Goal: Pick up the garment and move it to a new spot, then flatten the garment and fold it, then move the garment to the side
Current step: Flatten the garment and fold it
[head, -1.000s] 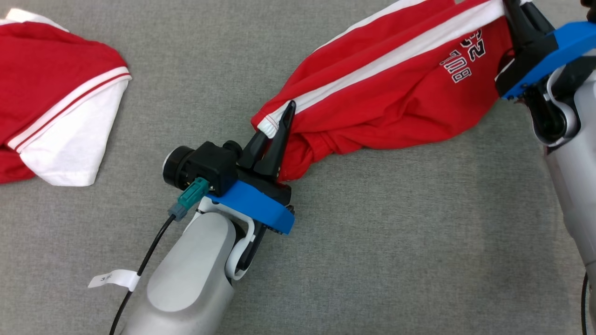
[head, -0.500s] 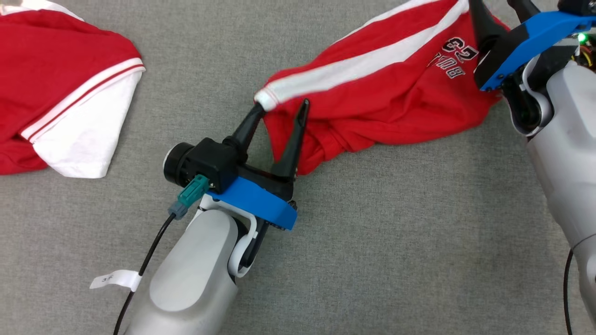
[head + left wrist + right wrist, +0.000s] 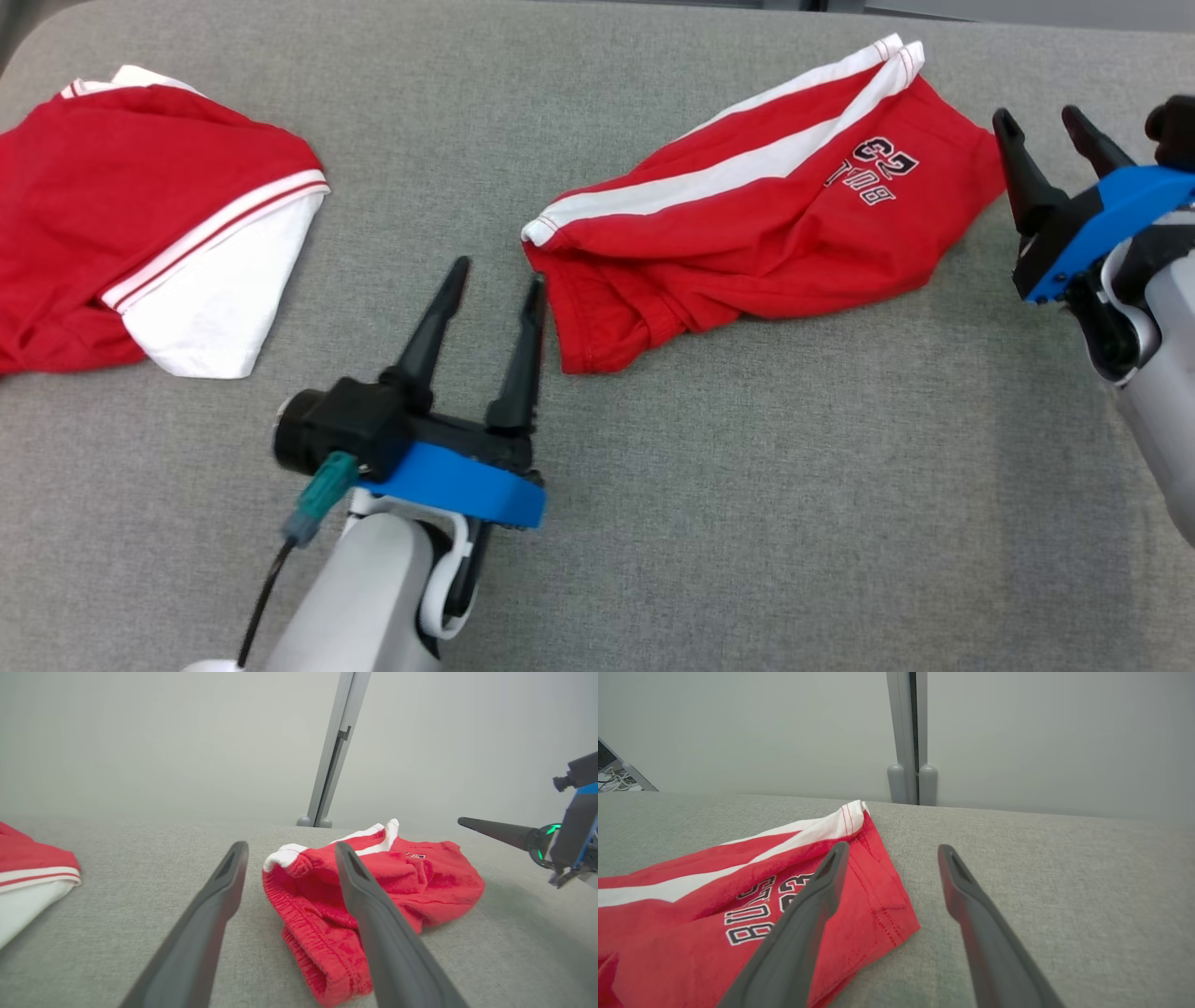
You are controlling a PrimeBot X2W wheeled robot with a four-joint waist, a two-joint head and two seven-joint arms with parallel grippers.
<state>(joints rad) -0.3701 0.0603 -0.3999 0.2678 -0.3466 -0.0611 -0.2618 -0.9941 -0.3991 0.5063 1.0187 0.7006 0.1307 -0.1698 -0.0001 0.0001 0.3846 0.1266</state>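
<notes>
In the head view, the red shorts [image 3: 766, 233] are seen lying on the grey table [image 3: 747, 523] between the left gripper [image 3: 497, 273] and right gripper [image 3: 1036, 117], both spread and empty; the gathered waistband [image 3: 303, 933] is revealed by the left wrist view, the stitched hem corner [image 3: 896, 917] by the right.

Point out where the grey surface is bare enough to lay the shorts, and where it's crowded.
Widest bare stretch: the near grey surface, below the red shorts, between the left hand and right hand. A narrower strip lies between the shorts and the red-and-white shirt. Crowded: at the shorts' two ends, by the hands.
</notes>
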